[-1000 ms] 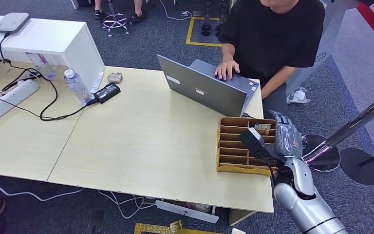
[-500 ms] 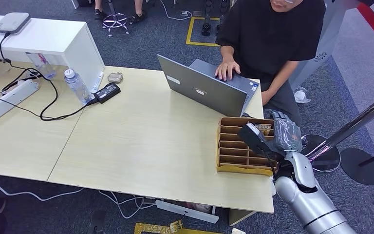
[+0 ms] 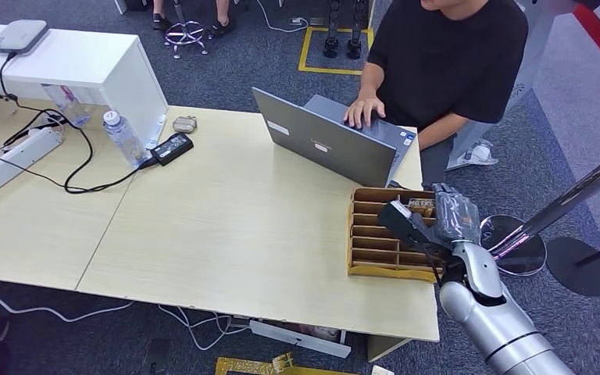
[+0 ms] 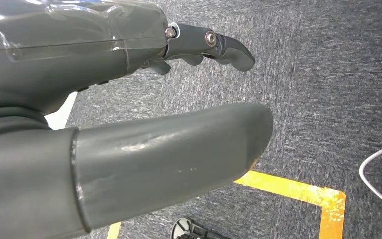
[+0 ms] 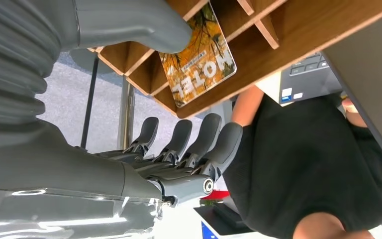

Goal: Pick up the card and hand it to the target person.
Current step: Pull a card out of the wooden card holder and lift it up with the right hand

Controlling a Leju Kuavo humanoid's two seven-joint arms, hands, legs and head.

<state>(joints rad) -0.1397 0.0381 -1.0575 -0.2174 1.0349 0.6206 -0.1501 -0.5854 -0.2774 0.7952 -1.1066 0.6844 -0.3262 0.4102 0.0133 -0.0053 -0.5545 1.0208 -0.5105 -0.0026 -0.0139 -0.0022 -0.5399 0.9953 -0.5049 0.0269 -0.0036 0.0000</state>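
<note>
The card (image 3: 420, 206), orange-brown and printed HOTEL, stands in a far slot of the wooden rack (image 3: 371, 234) at the table's right end. My right hand (image 3: 455, 217) hovers at the rack's right side, just beside the card. In the right wrist view the thumb (image 5: 129, 20) reaches over the rack (image 5: 298, 45) close to the card (image 5: 199, 55), while the fingers (image 5: 189, 144) stay outside the rack's edge, apart and holding nothing. My left hand (image 4: 129, 99) hangs over grey carpet, holding nothing. The person (image 3: 445, 62) in a black shirt sits behind the laptop (image 3: 324, 144).
The beige table (image 3: 226, 226) carries a water bottle (image 3: 121, 137), a power adapter (image 3: 172, 147) and a power strip (image 3: 12, 160) at the left. A white shelf (image 3: 86, 62) stands at the back left. A metal post (image 3: 578, 195) with round bases stands right of my arm.
My right hand has edged left, closer to the rack and the card. The person has shifted a little behind the laptop.
</note>
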